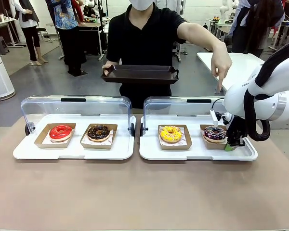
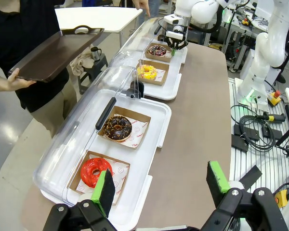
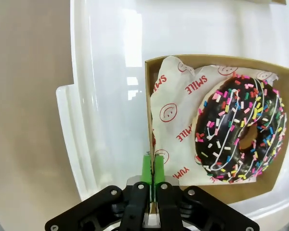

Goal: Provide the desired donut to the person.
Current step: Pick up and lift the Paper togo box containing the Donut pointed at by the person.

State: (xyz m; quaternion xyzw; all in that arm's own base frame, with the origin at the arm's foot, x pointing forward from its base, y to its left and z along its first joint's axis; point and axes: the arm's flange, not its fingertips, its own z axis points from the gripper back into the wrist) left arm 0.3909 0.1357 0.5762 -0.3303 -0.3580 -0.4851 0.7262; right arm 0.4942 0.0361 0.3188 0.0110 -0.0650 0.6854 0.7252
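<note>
The person (image 1: 144,33) points a finger (image 1: 219,85) down at the far-right donut and holds a black tray (image 1: 139,74) in the other hand. That donut (image 1: 214,133) has dark icing with coloured sprinkles (image 3: 243,130) and lies in a cardboard tray (image 3: 149,96) on printed paper. My right gripper (image 1: 229,146) is shut, its green pads (image 3: 145,168) pinching the cardboard tray's side wall; it also appears far off as the right gripper (image 2: 175,44). My left gripper (image 2: 161,184) hangs open above the table's near end, holding nothing.
Two white serving trays (image 1: 72,150) (image 1: 197,153) with raised clear lids (image 1: 77,108) stand side by side. They also hold a red donut (image 1: 61,132), a chocolate donut (image 1: 98,132) and a yellow donut (image 1: 171,134). Bare tabletop lies in front.
</note>
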